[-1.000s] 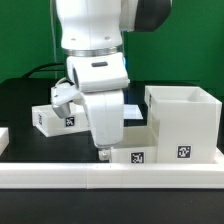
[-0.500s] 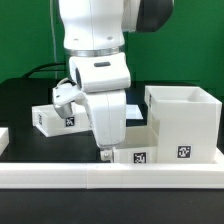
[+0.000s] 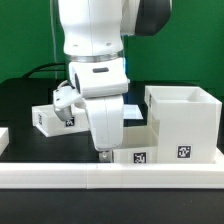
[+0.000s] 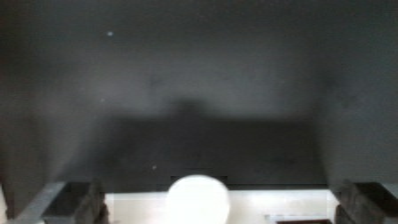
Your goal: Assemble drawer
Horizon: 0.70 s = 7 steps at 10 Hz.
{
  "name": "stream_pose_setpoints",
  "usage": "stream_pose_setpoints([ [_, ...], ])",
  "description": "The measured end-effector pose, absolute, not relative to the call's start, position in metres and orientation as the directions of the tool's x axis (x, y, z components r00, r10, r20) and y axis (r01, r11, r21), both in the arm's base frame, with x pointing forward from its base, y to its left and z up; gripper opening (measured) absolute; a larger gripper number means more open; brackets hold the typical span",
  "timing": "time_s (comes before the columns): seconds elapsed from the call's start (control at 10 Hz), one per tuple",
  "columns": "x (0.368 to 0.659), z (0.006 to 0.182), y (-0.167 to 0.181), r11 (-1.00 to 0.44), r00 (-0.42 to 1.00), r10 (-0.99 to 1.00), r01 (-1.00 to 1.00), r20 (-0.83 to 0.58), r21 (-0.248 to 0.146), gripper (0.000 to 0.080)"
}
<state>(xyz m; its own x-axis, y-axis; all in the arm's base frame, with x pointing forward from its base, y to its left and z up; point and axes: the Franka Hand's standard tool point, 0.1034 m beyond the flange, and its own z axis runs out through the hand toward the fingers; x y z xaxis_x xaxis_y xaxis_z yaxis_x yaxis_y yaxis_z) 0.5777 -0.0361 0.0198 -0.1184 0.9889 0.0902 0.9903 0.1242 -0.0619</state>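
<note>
The big white arm (image 3: 95,60) fills the middle of the scene, wrist pointing straight down over the black table (image 3: 25,100). The tall housing (image 3: 185,125) stands upright with its open top up, off to the exterior view's right of the pincer (image 3: 103,152), with the near tray between the two. That near tray (image 3: 135,152) sits low on the table, its end just beside the pincer tips. I can't tell whether its other end touches the housing. The far tray (image 3: 52,118) lies behind the pincer, towards the exterior view's left. The long rail (image 3: 60,178) runs along in front.

Now the wrist view: the pincer is spread wide and holds nothing. Its two dark fingers (image 4: 71,203) stand well apart, and the small round knob (image 4: 196,192) sits between them, untouched.

My read is that it's lining up to grip that tray at its knob end. To do it well, it should centre the knob between the fingers, come down square, and close gently so the light tray doesn't skid or twist.
</note>
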Motion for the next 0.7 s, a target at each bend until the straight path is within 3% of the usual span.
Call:
stream_pose_setpoints([
  [0.3, 0.568, 0.014, -0.042, 0.109, -0.101, 0.991, 0.991, 0.093, -0.079, 0.0649],
  [0.7, 0.565, 0.012, -0.023, 0.056, -0.048, 0.994, 0.994, 0.094, -0.091, 0.0649],
])
